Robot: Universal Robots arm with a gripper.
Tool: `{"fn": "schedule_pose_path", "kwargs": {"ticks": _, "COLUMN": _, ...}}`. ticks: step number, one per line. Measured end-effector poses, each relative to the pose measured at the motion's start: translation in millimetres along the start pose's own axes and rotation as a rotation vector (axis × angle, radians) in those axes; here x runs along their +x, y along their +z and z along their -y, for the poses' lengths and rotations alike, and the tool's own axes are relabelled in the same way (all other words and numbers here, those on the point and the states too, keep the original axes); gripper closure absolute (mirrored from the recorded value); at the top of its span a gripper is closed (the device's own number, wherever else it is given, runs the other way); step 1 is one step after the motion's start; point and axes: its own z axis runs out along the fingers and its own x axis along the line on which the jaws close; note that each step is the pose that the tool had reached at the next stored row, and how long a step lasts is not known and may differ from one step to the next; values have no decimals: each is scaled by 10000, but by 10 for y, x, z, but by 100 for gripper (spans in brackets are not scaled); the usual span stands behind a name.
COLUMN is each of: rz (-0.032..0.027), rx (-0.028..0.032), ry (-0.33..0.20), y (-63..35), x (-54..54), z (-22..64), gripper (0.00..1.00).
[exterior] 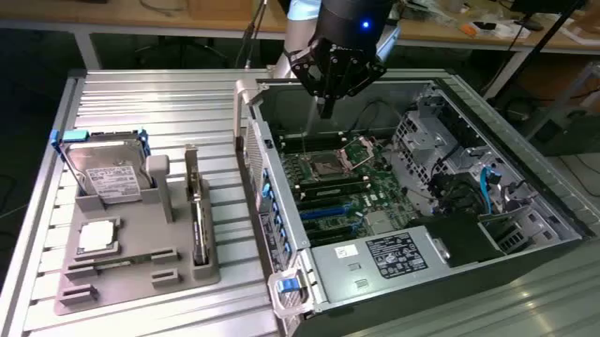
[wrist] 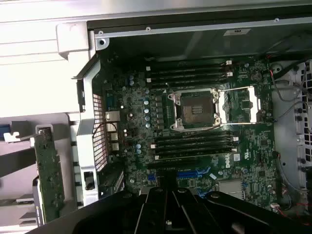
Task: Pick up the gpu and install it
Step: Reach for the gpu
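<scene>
While my gripper hangs closed and empty over the open case, the gpu stands on edge at seven o'clock from it in the exterior view: thin, dark, with a pale end bracket.

This is a robotics lab or electronics workshop. A robot arm with a gripper hangs over an open computer case, whose motherboard lies bare right below the jaws. The case sits on a ribbed metal table. Well off to one side of the jaws, a grey fixture holds loose parts, among them a hard drive and a gpu. Behind the jaws run workbenches strewn with cables and small gear.
</scene>
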Motion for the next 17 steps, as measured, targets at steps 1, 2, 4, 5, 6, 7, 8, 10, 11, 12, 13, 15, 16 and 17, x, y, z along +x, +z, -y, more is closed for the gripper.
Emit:
{"fn": "schedule_pose_path", "kwargs": {"ticks": 1, "rz": 0, "rx": 0, "ry": 9, "y": 0, "x": 0, "z": 1, "gripper": 89}}
{"fn": "schedule_pose_path", "kwargs": {"ticks": 2, "rz": 0, "rx": 1, "ry": 16, "y": 0, "x": 0, "z": 2, "gripper": 89}}
{"fn": "schedule_pose_path", "kwargs": {"ticks": 4, "rz": 1, "rx": 1, "ry": 26, "y": 0, "x": 0, "z": 3, "gripper": 89}}
{"fn": "schedule_pose_path", "kwargs": {"ticks": 5, "rz": 1, "rx": 1, "ry": 29, "y": 0, "x": 0, "z": 3, "gripper": 89}}
{"fn": "schedule_pose_path", "kwargs": {"ticks": 6, "rz": 1, "rx": 1, "ry": 29, "y": 0, "x": 0, "z": 3, "gripper": 89}}
{"fn": "schedule_pose_path", "kwargs": {"ticks": 7, "rz": 2, "rx": 0, "ry": 29, "y": 0, "x": 3, "z": 3, "gripper": 89}}
{"fn": "schedule_pose_path", "kwargs": {"ticks": 8, "rz": 2, "rx": 0, "ry": 28, "y": 0, "x": 4, "z": 4, "gripper": 89}}
{"fn": "schedule_pose_path", "kwargs": {"ticks": 10, "rz": 1, "rx": 0, "ry": 29, "y": 0, "x": 9, "z": 4, "gripper": 89}}
{"fn": "schedule_pose_path", "kwargs": {"ticks": 11, "rz": 1, "rx": 0, "ry": 30, "y": -1, "x": 12, "z": 4, "gripper": 89}}
{"fn": "schedule_pose_path", "kwargs": {"ticks": 12, "rz": 1, "rx": 0, "ry": 29, "y": -1, "x": 16, "z": 5, "gripper": 89}}
{"fn": "schedule_pose_path", "kwargs": {"ticks": 13, "rz": 1, "rx": 0, "ry": 29, "y": -1, "x": 19, "z": 5, "gripper": 89}}
{"fn": "schedule_pose_path", "kwargs": {"ticks": 15, "rz": 2, "rx": 1, "ry": 29, "y": -1, "x": 27, "z": 6, "gripper": 89}}
{"fn": "schedule_pose_path", "kwargs": {"ticks": 16, "rz": 1, "rx": 0, "ry": 29, "y": -1, "x": 31, "z": 6, "gripper": 89}}
{"fn": "schedule_pose_path", "kwargs": {"ticks": 17, "rz": 1, "rx": 1, "ry": 28, "y": -1, "x": 35, "z": 6, "gripper": 89}}
